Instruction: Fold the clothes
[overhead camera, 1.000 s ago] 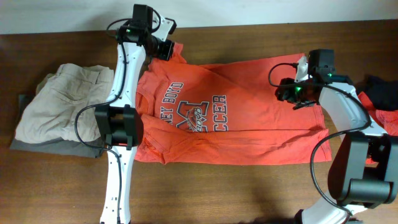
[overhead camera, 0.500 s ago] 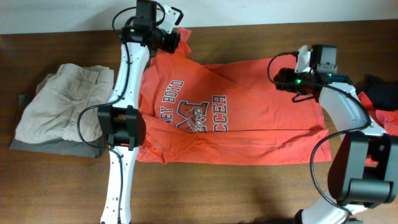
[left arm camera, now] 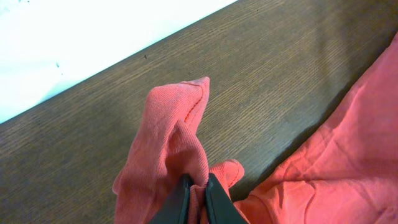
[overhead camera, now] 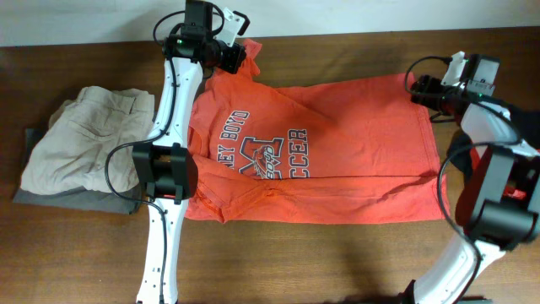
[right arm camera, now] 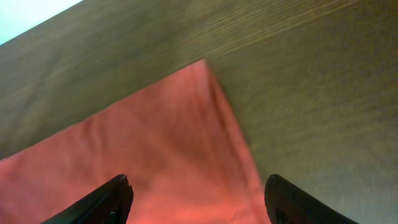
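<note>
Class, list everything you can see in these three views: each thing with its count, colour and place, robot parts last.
T-shirt: one, orange, spread across the table's middle.
Khaki garment: one, beige, crumpled at the table's left end.
Grey cloth: one, dark grey, under the khaki garment.
Table: one, brown wood.
Wall: white, beyond the far edge.
Left gripper: shut on a T-shirt fold.
Right gripper: open, over the T-shirt's corner.
</note>
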{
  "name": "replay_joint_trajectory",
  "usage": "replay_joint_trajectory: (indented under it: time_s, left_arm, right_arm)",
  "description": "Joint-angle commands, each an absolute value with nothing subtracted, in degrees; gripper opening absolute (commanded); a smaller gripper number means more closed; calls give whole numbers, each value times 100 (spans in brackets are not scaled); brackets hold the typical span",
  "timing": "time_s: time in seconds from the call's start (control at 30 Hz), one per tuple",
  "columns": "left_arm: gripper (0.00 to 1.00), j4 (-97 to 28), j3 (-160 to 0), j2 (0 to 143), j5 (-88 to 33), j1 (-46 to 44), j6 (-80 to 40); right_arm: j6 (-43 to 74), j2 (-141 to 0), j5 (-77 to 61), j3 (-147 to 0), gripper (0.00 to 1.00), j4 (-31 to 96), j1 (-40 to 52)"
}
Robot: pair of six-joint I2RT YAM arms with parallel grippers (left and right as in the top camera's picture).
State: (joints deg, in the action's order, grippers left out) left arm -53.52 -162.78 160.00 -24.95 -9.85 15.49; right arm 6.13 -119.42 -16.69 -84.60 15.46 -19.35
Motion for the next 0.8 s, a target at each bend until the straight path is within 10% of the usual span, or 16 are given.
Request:
replay_joint_trajectory:
  time_s: [0.0, 0.77]
  left_arm:
    - [9, -5417, -16442, 16024, -2613, -976, 1636]
    - [9, -5533, -16442, 16024, -2609, -976, 1636]
  right_arm:
    - [403, -12455, -1920, -8991, 73, 1538, -1881]
    - [357, -13513, -2399, -9609, 63, 1214, -1796]
